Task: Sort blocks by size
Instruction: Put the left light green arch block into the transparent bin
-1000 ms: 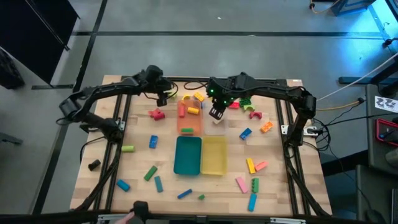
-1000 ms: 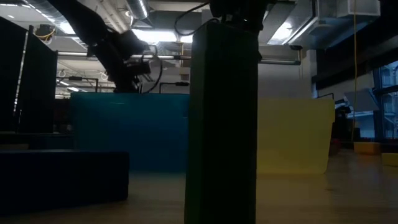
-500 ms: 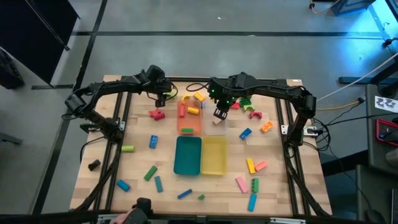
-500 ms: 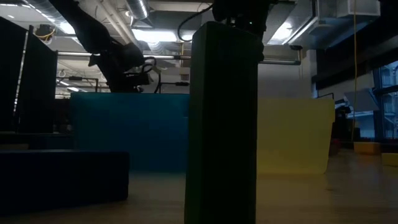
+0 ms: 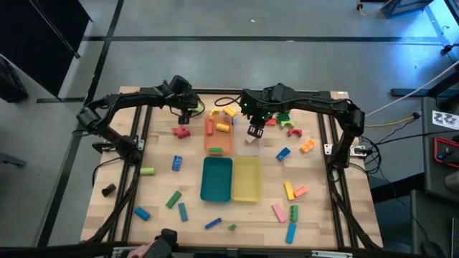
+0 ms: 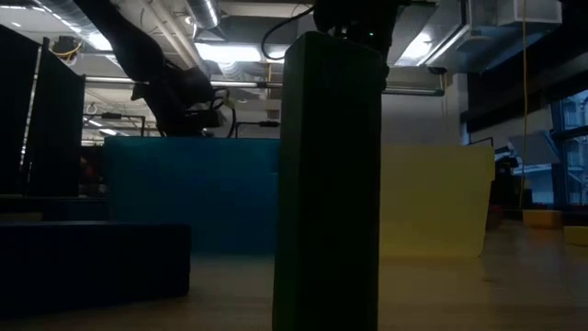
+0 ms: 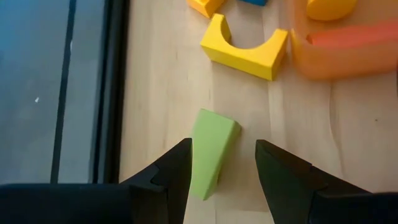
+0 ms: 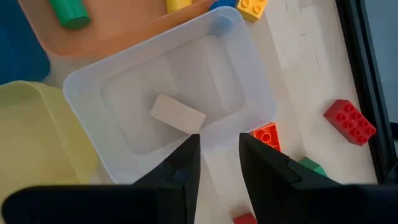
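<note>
The left gripper [image 7: 221, 165] has sunk a little lower, spread around a green wedge [image 7: 211, 151]; the right gripper [image 8: 217, 155], empty, seemingly parted, hangs over the clear tray [image 8: 124, 93].

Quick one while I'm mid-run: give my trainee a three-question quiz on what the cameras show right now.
1. True or false: the left gripper is open, with a green wedge block lying between its fingers.
2. In the right wrist view, what lies inside the clear tray? A) a red brick B) a pale flat block C) nothing
3. Fill in: in the high view, the yellow tray lies beside the ____ tray.

Key: 1 true. 2 B, the pale flat block. 3 teal, the teal tray.
</note>
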Available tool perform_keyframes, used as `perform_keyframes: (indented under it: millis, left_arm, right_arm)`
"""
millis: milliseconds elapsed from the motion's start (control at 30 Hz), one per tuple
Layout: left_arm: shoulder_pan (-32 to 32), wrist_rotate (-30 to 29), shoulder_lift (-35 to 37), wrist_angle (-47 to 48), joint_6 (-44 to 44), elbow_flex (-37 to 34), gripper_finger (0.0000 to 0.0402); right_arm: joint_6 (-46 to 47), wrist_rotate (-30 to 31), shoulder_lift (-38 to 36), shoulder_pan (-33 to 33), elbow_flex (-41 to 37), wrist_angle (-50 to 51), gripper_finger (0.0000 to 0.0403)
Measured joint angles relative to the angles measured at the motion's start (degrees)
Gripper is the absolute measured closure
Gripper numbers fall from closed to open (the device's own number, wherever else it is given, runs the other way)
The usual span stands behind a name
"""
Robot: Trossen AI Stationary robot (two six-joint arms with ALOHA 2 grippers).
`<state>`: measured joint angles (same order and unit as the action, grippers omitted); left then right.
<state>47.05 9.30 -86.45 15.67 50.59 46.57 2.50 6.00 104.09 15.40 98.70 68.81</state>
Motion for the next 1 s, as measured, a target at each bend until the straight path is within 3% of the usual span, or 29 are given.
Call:
perform_keyframes:
  millis: [400, 1000]
  left_arm:
    - [0.0, -2.48, -6.32, -8.47, 4.85, 0.0, 0.024]
    - [0.0, -2.66, -7.15, -7.53, 4.26, 0.02, 0.024]
  right_arm:
    - [0.07, 0.0, 0.0, 0.0, 0.0, -0.16, 0.0292]
    - [0.09, 0.0, 0.0, 0.0, 0.0, -0.14, 0.0292]
